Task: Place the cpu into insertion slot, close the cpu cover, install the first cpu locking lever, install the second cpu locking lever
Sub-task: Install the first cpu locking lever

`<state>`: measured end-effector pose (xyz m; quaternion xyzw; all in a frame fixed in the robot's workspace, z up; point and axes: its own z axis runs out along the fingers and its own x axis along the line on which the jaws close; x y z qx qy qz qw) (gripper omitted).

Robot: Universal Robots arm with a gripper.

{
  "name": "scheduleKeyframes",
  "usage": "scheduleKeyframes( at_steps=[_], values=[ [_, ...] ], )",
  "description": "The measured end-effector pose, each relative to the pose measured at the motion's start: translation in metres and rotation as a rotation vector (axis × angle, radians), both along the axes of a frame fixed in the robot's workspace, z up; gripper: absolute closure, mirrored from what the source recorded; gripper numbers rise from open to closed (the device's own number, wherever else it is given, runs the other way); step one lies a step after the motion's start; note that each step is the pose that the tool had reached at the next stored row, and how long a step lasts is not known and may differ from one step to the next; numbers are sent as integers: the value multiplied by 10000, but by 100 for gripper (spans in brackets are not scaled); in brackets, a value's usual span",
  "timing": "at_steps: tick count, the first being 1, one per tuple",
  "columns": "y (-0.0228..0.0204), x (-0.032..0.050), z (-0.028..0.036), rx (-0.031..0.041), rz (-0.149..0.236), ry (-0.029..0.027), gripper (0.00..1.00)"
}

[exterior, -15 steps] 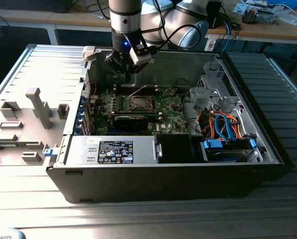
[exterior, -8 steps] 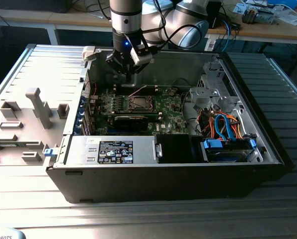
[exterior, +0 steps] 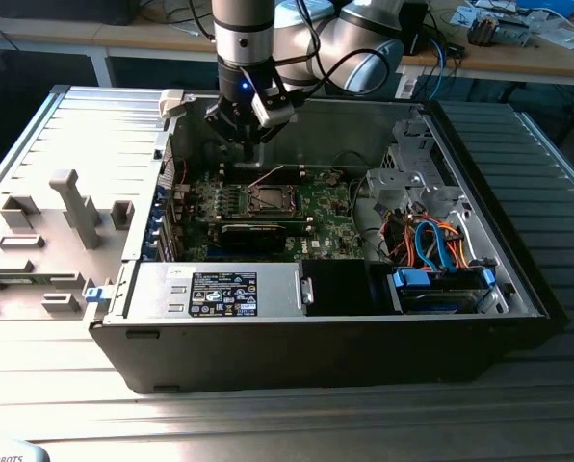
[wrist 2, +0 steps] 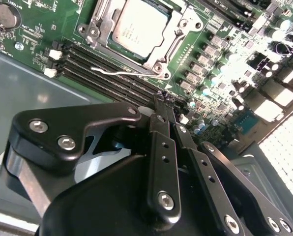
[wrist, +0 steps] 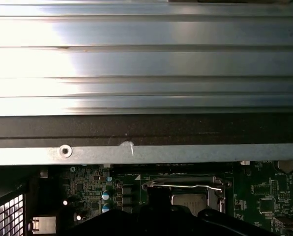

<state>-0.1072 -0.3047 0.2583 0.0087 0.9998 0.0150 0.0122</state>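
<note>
**Q:** Where does the cpu sit?

**A:** I see the cpu [wrist 2: 138, 25], silver-grey top up, seated in the insertion slot [exterior: 266, 199] on the green motherboard [wrist 2: 33, 27]. The cpu cover [wrist 2: 178, 37] lies down around it, framing the chip. A thin locking lever [wrist 2: 124, 72] runs along one edge of the socket, just beside the memory slots [wrist 2: 104, 69]; the first wrist view shows the same wire lever [wrist: 186, 186] across the socket's edge.

**Q:** And the gripper?

**A:** My gripper [exterior: 246, 144] hangs above the board, behind the socket, near the rear wall of the open computer case [exterior: 297, 346]. In the second wrist view its black fingers [wrist 2: 162, 147] meet at their tips, clenched together with nothing between them and clear of the board.
</note>
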Motion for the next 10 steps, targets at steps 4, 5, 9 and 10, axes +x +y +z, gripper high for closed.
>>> scheduleKeyframes(
  at_steps=[4,5,9,10],
  values=[
    [6,0,-59,-1,-72,1,89],
    [6,0,-65,-7,-74,2,89],
    [6,0,-77,-30,-74,1,89],
    [6,0,-80,-32,-74,1,89]
  ],
)
